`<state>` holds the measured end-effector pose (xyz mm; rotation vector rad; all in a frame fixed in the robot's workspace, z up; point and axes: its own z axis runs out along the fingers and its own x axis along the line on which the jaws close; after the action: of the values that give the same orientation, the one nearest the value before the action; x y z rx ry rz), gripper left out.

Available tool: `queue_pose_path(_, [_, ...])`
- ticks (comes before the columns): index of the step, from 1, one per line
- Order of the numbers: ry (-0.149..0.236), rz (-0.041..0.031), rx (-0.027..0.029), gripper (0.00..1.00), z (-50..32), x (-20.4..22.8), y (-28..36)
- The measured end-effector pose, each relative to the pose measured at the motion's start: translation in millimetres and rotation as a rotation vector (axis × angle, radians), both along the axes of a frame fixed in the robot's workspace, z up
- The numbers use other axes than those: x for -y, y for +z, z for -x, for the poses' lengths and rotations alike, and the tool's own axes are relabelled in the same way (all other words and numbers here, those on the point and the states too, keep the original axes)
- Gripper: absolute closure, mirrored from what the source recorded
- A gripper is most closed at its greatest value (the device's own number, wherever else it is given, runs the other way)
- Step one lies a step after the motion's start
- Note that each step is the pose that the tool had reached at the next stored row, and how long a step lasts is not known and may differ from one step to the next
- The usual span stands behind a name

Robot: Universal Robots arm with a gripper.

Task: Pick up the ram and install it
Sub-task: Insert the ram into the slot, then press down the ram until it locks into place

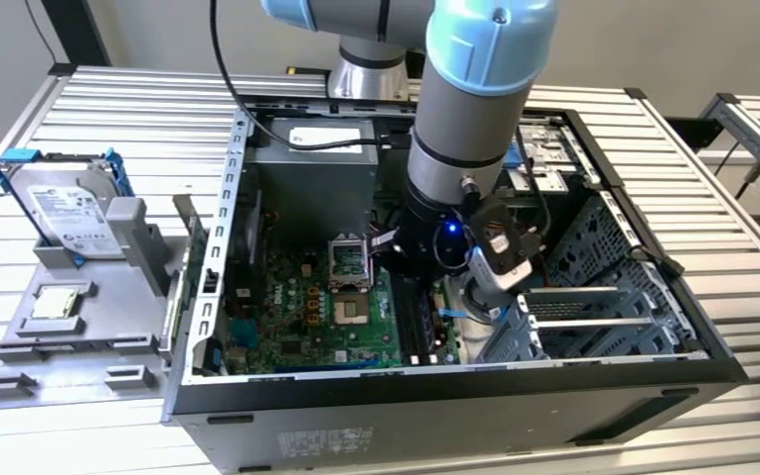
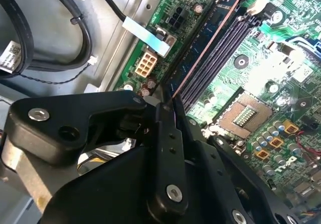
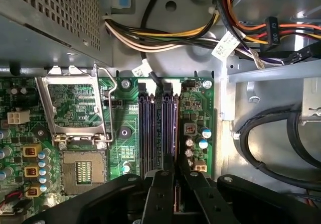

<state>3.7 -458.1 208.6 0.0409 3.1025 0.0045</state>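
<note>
Second wrist view showed the end effector (image 2: 168, 106) closed on the ram (image 2: 200, 48), which stood edge-down in the motherboard's (image 2: 261, 83) outermost slot beside the empty black slots, so seating seemed underway, and pressing it home would need straight, even force.

We see the gripper (image 2: 168, 108) as matt black plastic or metal, we cannot tell which, with bright steel screw heads. Between its fingers (image 3: 159, 194) the ram (image 2: 200, 48) shows a dark blue-green board, smooth with a faint sheen. Just beside it the motherboard (image 3: 125, 118) is glossy green laminate, and beyond that the case wall (image 3: 241, 113) is bare grey sheet metal.
</note>
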Motion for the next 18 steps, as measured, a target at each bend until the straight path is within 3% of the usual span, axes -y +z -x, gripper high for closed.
queue_pose_path(3, [0.0,0.0026,-0.0017,0.0,-0.3,0.0,0.8])
queue_pose_path(4, [0.0,0.0037,-0.0032,0.0,-0.3,0.1,3.7])
queue_pose_path(11, [-0.001,0.0033,-0.0055,0.0,-0.2,0.1,32.2])
queue_pose_path(16, [-0.001,0.0036,-0.0065,0.0,0.0,0.1,34.5])
queue_pose_path(17, [-0.001,0.0038,-0.0065,1.0,0.1,0.1,34.7])
queue_pose_path(18, [-0.001,0.0037,-0.0065,1.0,0.2,0.1,34.8])
